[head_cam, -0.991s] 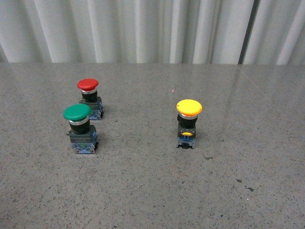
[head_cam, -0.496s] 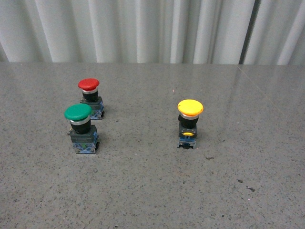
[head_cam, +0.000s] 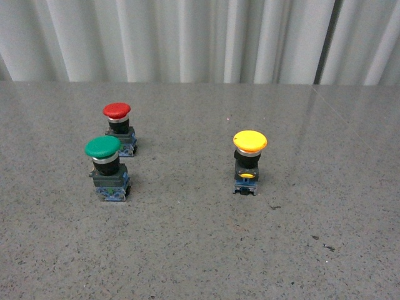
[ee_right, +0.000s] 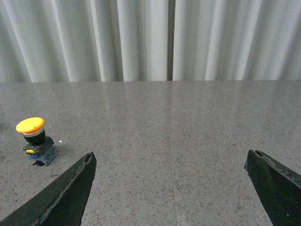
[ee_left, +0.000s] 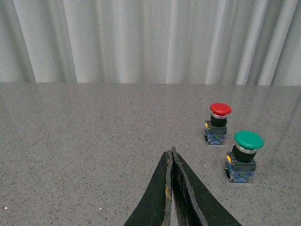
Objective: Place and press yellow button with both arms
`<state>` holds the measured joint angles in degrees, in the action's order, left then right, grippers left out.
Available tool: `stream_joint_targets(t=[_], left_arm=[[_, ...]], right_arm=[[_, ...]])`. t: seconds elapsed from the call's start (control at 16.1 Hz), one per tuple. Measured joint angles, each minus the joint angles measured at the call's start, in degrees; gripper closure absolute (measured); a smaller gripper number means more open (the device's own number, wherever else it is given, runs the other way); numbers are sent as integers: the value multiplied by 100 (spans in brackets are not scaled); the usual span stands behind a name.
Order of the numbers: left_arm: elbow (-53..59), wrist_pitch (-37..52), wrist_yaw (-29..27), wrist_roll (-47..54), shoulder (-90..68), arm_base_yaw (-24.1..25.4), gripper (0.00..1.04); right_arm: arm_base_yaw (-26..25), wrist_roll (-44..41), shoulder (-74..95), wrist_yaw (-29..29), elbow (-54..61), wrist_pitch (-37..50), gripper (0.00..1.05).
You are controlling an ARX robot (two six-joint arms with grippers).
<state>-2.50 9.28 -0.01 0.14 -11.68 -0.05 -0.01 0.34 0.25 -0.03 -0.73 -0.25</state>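
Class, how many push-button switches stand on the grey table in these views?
3: the red button far left, the green button just in front of it, the yellow button alone right of centre. None seems hidden.

Speckled stone-look table (head_cam: 187,250), polished; yellow button (head_cam: 249,160) cap glossy plastic.

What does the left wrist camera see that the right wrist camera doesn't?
Only the left wrist view shows the red button and the green button, standing near each other, plus the left claw with its fingers closed together. Only the right wrist view shows the yellow button, standing upright by itself, and the right claw spread wide open. Both views show the grey speckled table and the white curtain behind it.
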Motion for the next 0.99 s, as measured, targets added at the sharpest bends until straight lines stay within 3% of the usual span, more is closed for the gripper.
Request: stream_joint_targets(t=[0.12,0.25,0.68,0.99], left_arm=[[166,-24,9,2,216,0,103],[166,-968,0,0,1091,0,103],[166,-951,-2,2,1110,4,103],[166,-953,0,-4,1110,4,84]], right_arm=[[0,0,0,0,0,0,7],[0,0,0,2,0,-2,7],[0,0,0,0,0,0,7],[0,0,0,0,0,0,7]])
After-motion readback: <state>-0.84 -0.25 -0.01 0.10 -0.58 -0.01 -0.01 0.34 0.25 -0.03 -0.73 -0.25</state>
